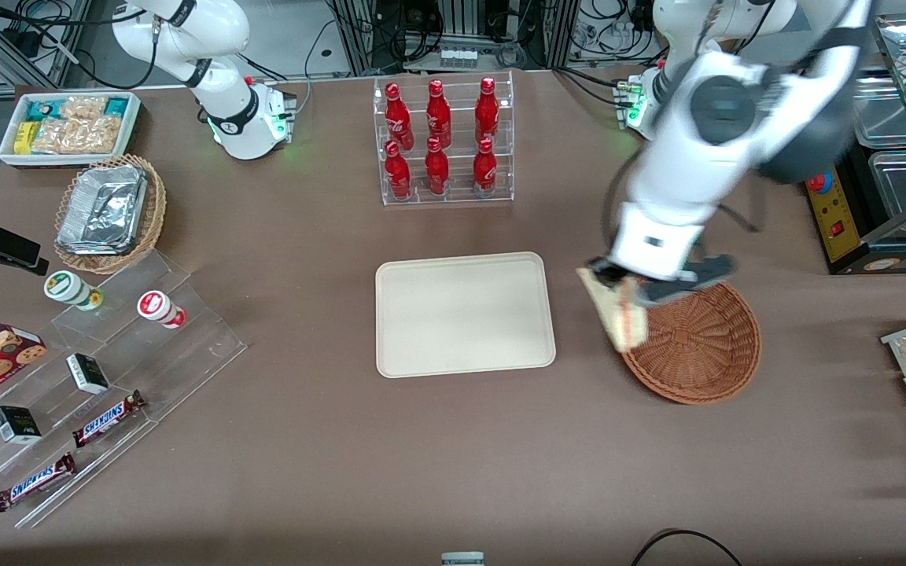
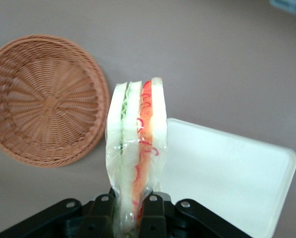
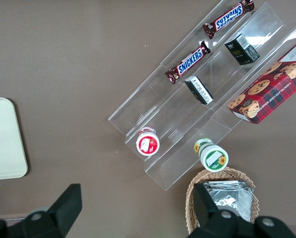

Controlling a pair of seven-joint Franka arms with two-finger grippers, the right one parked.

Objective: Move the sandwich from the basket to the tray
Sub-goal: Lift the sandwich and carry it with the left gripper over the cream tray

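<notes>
A: Where is the sandwich (image 1: 622, 314) at this moment?

B: It hangs in the air, pinched by the pincer (image 1: 618, 284) of the working arm. In the front view it sits over the rim of the basket (image 1: 697, 346), on the edge nearest the tray (image 1: 465, 314). It is not resting on anything.

A: And how does the pincer hold it?

B: From the wrist camera, the black fingers (image 2: 153, 210) are pressed against both sides of one end of the sandwich (image 2: 138, 144), which is in a clear wrap. The wedge points away from the pincer (image 2: 133, 218), showing pale bread with a green layer and a red layer between the slices.

A: What lies under it?

B: The brown bench (image 1: 453, 456). The wrist view shows the basket (image 2: 43, 99) to one side of the wedge and the cream tray (image 2: 227, 178) to the other, both with nothing in them.

A: And farther out?

B: Farther from the front camera than the tray stands a clear rack of red bottles (image 1: 441, 141). Toward the parked arm's end of the bench are a lighter basket with a foil container (image 1: 103, 211), a white bin of snacks (image 1: 68, 126), and clear steps carrying Snickers bars (image 1: 107, 418).
</notes>
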